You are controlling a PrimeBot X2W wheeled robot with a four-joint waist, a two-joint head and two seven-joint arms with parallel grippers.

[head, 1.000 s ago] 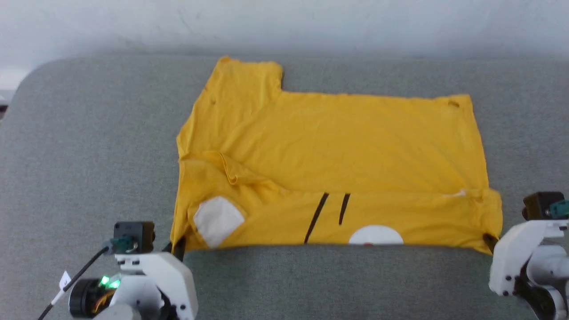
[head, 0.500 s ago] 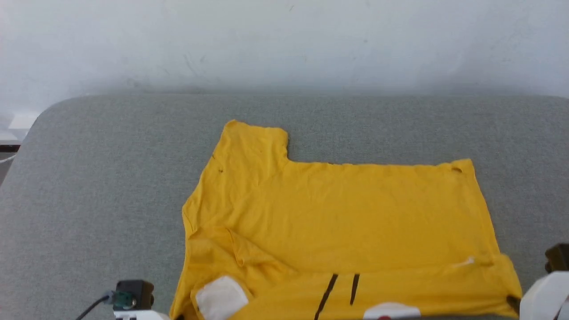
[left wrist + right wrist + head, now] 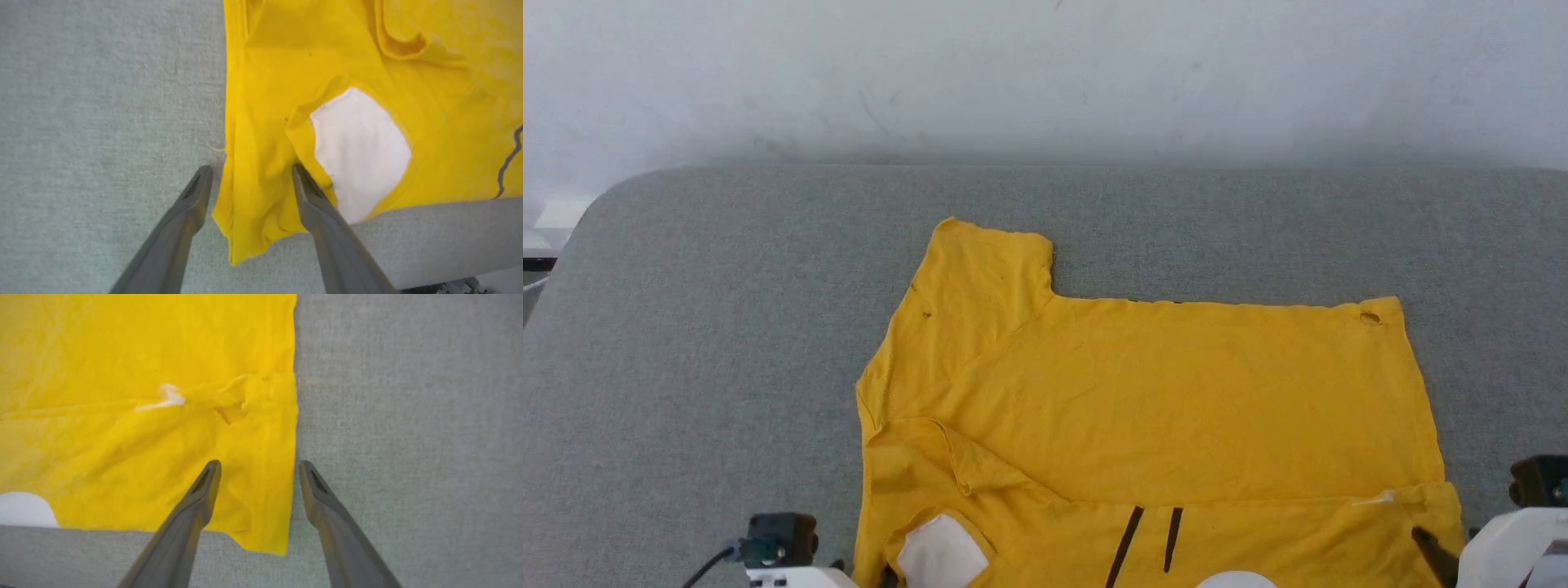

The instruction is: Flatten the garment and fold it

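Note:
The garment point(image 3: 1160, 392), a bright yellow T-shirt, lies flat on the grey padded table point(image 3: 727, 327), one sleeve pointing to the far side. Its near strip is folded back over the body, showing a white neck patch point(image 3: 941, 555), two black stripes point(image 3: 1147, 535) and a bit of white print. A small hole point(image 3: 1370, 318) sits at the far right corner. My left gripper point(image 3: 251, 173) stands open astride the near left corner of the garment point(image 3: 265, 102). My right gripper point(image 3: 259, 467) is open over the near right edge of the garment point(image 3: 143, 355); one of its fingers point(image 3: 1431, 554) shows in the head view.
A pale wall point(image 3: 1045, 73) rises behind the table. The table's rounded far left corner point(image 3: 596, 204) drops off toward the floor. Bare grey surface lies left, right and beyond the shirt.
Both grippers were shut on the folded strip's near corners and now stand open, with the cloth lying loose on the table. The head camera has tilted up, so the picture slid downward.

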